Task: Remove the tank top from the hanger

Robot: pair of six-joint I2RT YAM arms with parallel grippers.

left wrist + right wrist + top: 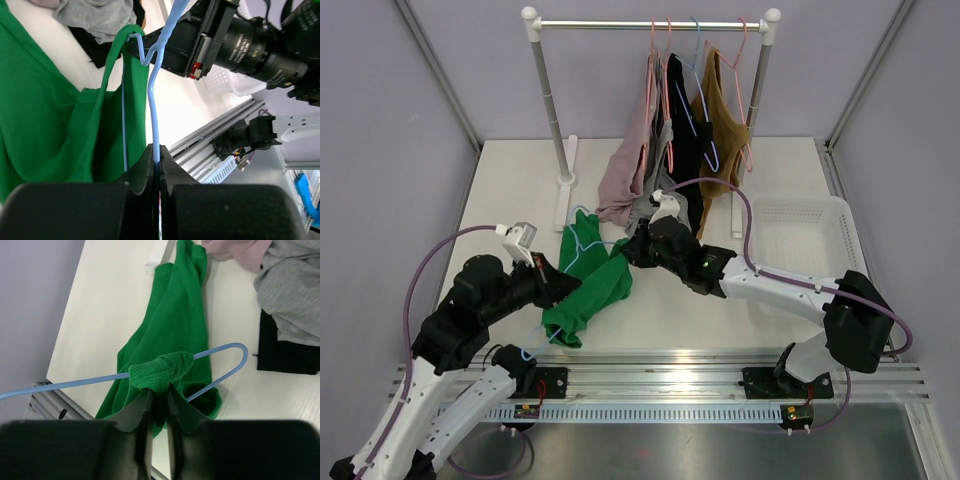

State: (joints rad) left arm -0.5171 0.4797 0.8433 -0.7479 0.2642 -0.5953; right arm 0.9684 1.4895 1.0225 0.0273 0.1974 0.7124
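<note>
Cream table (520, 180), lilac walls (470, 70), tank top (590, 290), hanger (152, 100)

Green tank top (588, 290), all plain. Light blue hanger (75, 383). Pink top (625, 175), grey top (290, 285), black top (685, 150) and brown top (720, 125), plain too. White basket (800, 225). Cream table (510, 190). Pale purple walls (380, 150).

- No word, number or brand mark can be read in any of the three views.
- Small red tab (196, 71) on the black wrist housing of the right arm, seen from the left wrist: it may carry print, but it is too small to tell.
- Small orange-and-yellow stickers on the black base mounts at the aluminium rail, left (530, 408) and right (807, 412): too small to read.
- Green indicator light (705, 264) on the right arm's black link: a plain glowing dot.
</note>
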